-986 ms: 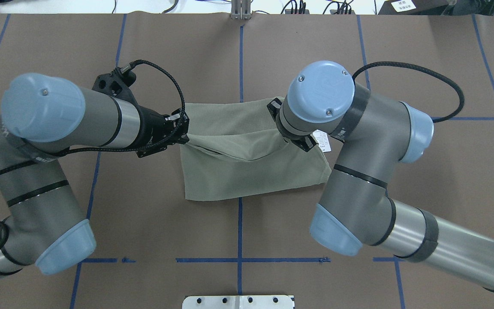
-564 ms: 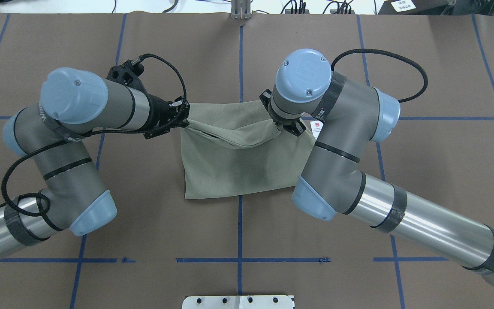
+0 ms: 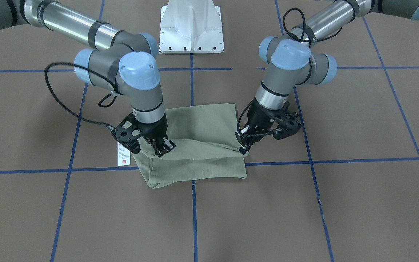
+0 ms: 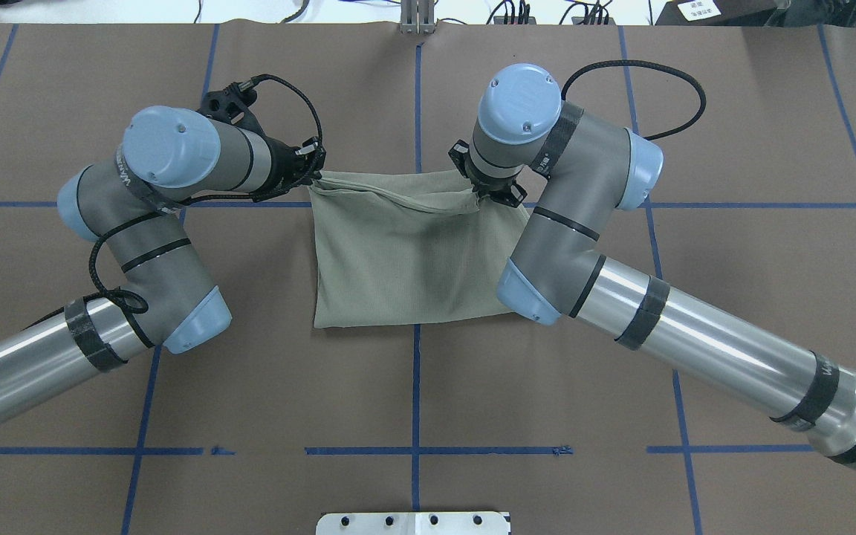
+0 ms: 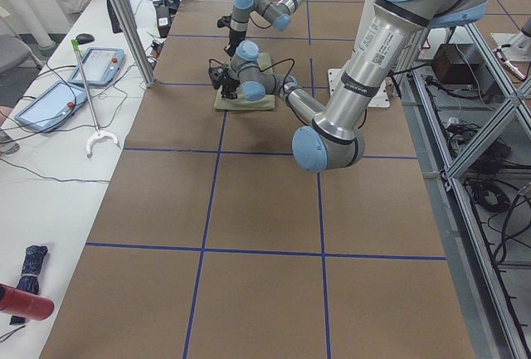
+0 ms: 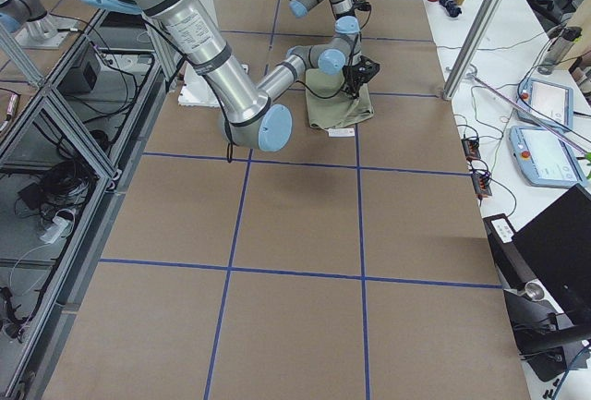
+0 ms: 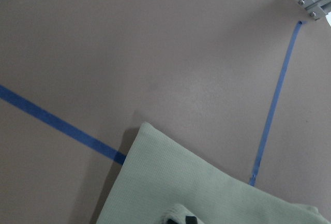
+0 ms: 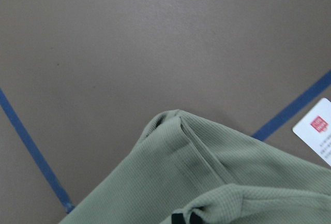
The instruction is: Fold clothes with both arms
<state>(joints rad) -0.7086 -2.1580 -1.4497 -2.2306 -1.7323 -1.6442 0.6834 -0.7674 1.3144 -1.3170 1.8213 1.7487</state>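
The sage-green shirt (image 4: 413, 260) lies folded into a rough rectangle at the table's middle, its top layer drawn toward the far edge. It also shows in the front view (image 3: 202, 153). My left gripper (image 4: 314, 176) is shut on the top layer's far left corner, low over the table. My right gripper (image 4: 483, 195) is shut on the far right corner. In the front view the left gripper (image 3: 244, 145) and the right gripper (image 3: 164, 147) pinch the raised fold. The white hang tag (image 3: 122, 155) lies on the table beside the right gripper and shows in the right wrist view (image 8: 316, 131).
The brown table cover carries blue tape grid lines (image 4: 415, 111). The white pedestal base (image 3: 191, 29) stands at the robot's side. A metal bracket (image 4: 417, 18) sits at the far edge. A side bench with tablets (image 5: 50, 102) runs beyond the far edge.
Both grippers have moved toward the table's far edge and lower, pulling the shirt's top layer with them. The fold has flattened and the arms have stretched forward.
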